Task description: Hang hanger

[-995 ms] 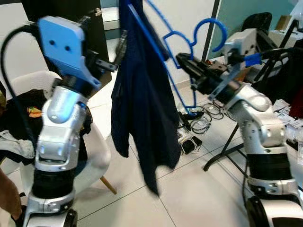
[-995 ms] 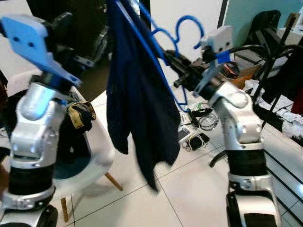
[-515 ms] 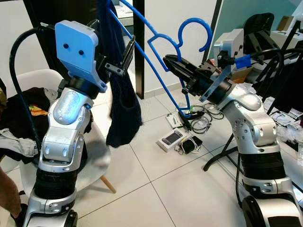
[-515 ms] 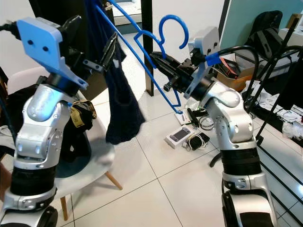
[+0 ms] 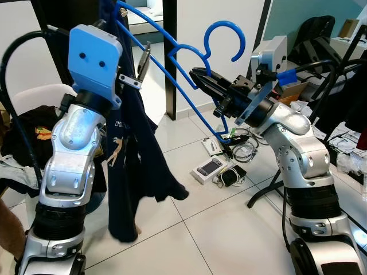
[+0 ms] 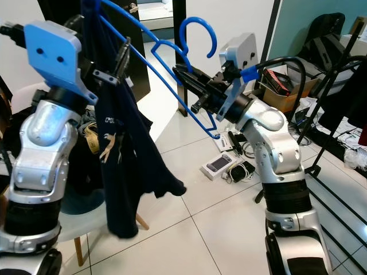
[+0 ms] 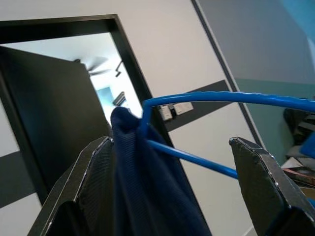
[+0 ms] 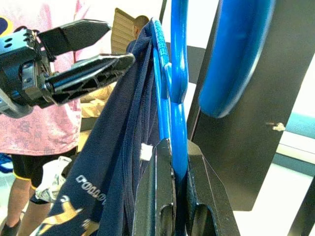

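A blue plastic hanger [image 5: 172,57] is held up in the air, with its hook [image 5: 226,37] pointing up. My right gripper [image 5: 198,74] is shut on the hanger's neck just below the hook, and its fingers [image 8: 165,162] pinch the blue bar [image 8: 178,73]. A dark navy T-shirt [image 5: 135,166] is draped over the hanger's far left end and hangs down beside my left arm. My left gripper [image 5: 129,57] is open at that end, its two fingers either side of the shirt [image 7: 142,182] and the hanger bar [image 7: 221,96].
A white chair [image 5: 34,97] piled with clothes [image 5: 28,132] stands behind my left arm, by a dark door [image 5: 57,17]. Devices and cables [image 5: 221,166] lie on the tiled floor. A black rack [image 6: 338,86] stands on the right. A person in a pink shirt [image 8: 29,98] stands nearby.
The shirt swung left, bunched up by my left gripper, and now hangs down long beside that arm. My right gripper has carried the hanger a little left.
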Robot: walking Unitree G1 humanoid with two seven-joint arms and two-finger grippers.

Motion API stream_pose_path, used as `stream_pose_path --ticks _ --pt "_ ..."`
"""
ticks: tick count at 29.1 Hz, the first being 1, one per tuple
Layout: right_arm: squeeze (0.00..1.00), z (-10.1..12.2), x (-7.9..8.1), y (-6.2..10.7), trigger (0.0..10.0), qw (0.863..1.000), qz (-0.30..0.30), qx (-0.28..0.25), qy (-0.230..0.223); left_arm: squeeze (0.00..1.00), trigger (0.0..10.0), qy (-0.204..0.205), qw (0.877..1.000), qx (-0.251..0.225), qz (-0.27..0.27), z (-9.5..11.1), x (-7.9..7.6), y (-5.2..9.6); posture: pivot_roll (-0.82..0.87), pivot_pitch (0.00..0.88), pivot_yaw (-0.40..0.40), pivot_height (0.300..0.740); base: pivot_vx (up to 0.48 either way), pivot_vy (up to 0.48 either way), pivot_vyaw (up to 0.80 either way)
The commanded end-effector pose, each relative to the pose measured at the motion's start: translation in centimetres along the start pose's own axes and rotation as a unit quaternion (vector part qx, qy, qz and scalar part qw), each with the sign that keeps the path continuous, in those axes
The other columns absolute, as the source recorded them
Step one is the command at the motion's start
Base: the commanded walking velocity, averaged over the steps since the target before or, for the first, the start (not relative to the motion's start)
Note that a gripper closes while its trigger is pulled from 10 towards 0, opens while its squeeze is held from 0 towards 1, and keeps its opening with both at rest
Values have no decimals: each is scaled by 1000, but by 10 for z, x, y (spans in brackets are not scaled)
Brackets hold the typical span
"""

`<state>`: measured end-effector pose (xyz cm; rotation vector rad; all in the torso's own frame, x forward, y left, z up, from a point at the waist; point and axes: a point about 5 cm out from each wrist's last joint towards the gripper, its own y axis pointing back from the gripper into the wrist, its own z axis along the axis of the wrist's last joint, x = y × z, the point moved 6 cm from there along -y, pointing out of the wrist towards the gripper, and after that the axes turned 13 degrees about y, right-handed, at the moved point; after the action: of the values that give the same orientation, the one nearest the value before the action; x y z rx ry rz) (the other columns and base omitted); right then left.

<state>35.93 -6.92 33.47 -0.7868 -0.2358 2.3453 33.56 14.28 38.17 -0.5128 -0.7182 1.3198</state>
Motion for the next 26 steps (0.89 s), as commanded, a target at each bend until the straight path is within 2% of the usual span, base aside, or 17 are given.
stream_pose_path --ticks 1,3,9,14,19,20,26 --pt "0 17 -1 -4 10000 999 -4 -30 21 0 10000 -10 1000 12 9 -6 6 2 18 3 -23 740 0 0 0" --pt "0 14 -7 -5 10000 999 -22 -22 25 0 10000 -7 1000 14 16 -5 6 5 24 2 -24 740 0 0 0" --pt "0 24 -6 -8 10000 999 -18 -40 24 0 10000 -4 1000 24 15 -10 0 8 21 0 -21 740 0 0 0" --pt "0 35 0 -9 10000 998 -2 -56 28 0 10000 17 999 40 10 -22 -6 7 15 0 -13 740 0 0 0" --pt "0 42 6 -8 10000 997 10 -65 30 0 10000 33 998 48 21 -30 -3 5 7 0 -5 740 0 0 0" --pt "0 43 8 -7 10000 997 16 -67 31 0 4784 40 998 47 30 -32 1 1 5 0 -4 740 0 0 0" --pt "0 45 12 -5 10000 997 25 -69 32 0 3725 33 997 37 60 -30 16 -10 7 0 -3 740 0 0 0"
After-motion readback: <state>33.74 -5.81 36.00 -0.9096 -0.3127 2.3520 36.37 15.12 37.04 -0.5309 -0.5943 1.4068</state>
